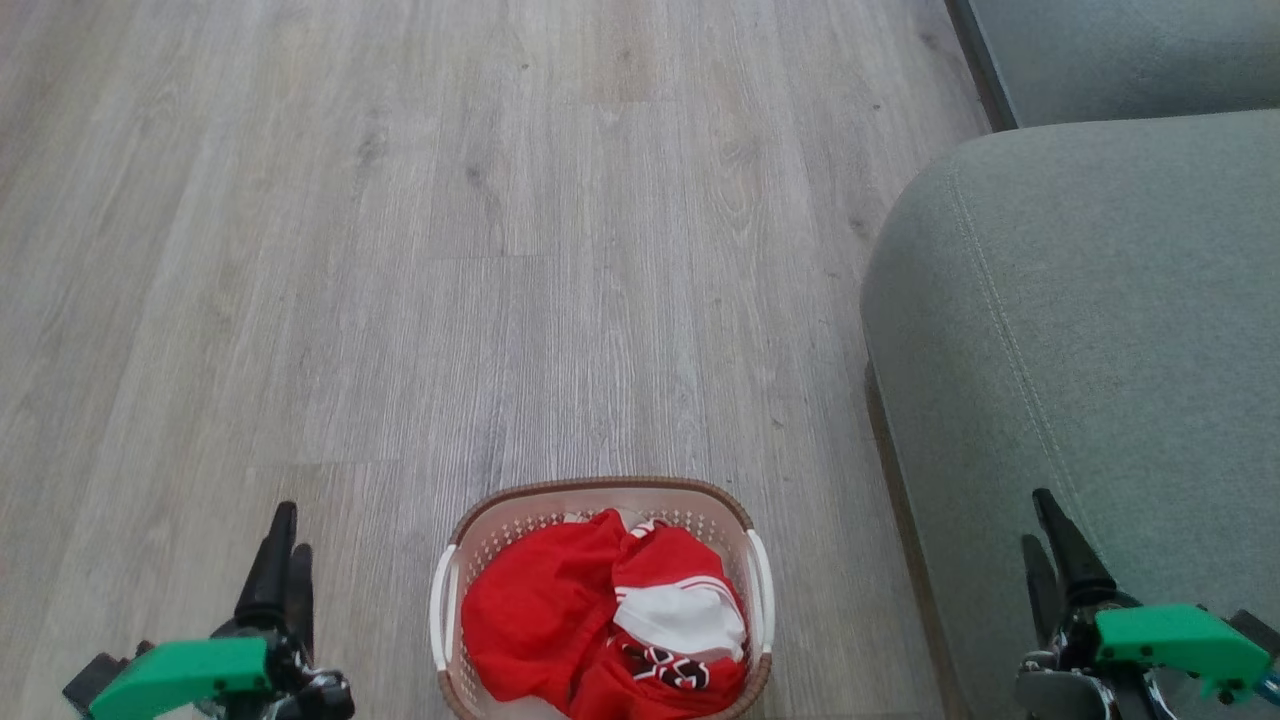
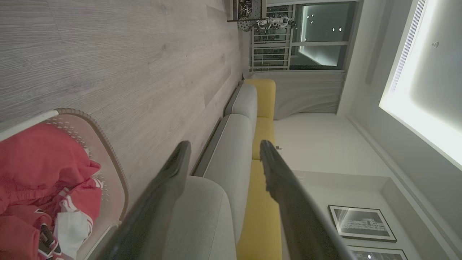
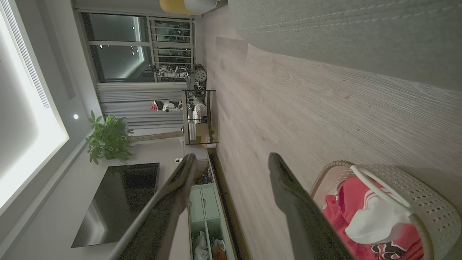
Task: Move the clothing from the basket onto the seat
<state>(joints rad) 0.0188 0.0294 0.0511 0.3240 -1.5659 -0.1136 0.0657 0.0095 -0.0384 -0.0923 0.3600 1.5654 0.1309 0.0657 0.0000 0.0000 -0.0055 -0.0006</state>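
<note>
Nearest the head camera, the left gripper (image 1: 290,535) sits at the lower left and the right gripper (image 1: 1037,520) at the lower right, both pointing away from the robot. In the left wrist view its two dark fingers (image 2: 169,180) stand spread with nothing between them. The right wrist view shows that arm's fingers (image 3: 288,187) spread wide and empty as well.

Between the grippers, on the pale wood floor (image 1: 400,250), stands the basket (image 1: 600,485), with its white handles on its left and right flanks. Its near end is cut off by the picture's bottom edge, so its long axis cannot be settled.

The clothing (image 1: 540,610) lies inside it as a crumpled red heap with no clear direction. A white patch and a dark print sit toward the basket's right side.

The seat (image 1: 1100,350) is to the robot's right, near the basket but apart from it. Its long edge and stitched seam run away from the robot, and its rounded corner faces the far left. The right gripper hangs over the seat's near part.
</note>
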